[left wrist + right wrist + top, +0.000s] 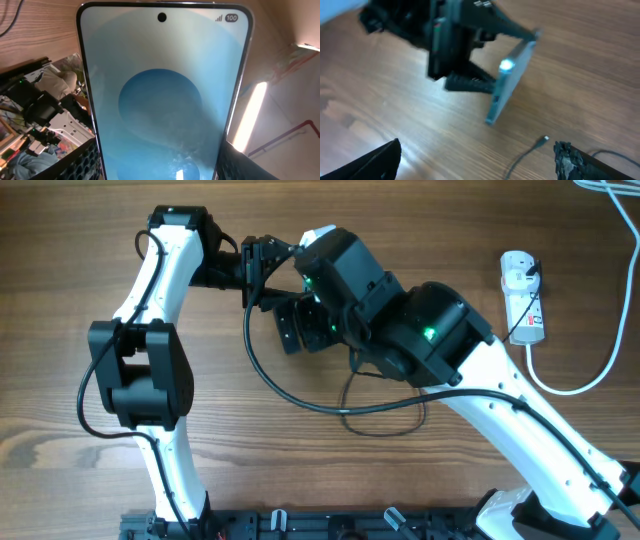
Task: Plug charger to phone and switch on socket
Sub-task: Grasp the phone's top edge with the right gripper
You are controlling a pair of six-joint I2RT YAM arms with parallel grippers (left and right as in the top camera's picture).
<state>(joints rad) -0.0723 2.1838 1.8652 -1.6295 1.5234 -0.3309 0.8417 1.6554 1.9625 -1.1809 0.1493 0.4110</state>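
Ahead of the spread right end effector (pixel 477 152), the left end effector (pixel 516 61) pinches the tilted phone (pixel 162 95).

- we've got white tube-like links on both the left arm (pixel 160 270) and the right arm (pixel 520 420), with chunky black joint housings (pixel 140 375) in between
- small green lights (pixel 430 334) glow on the right arm's black housings
- a thin black cable (pixel 84 395) loops off the side of the left arm
- left fingers (pixel 80 162) look black with a gridded texture, right fingers (pixel 377 160) are plain black with rough edges
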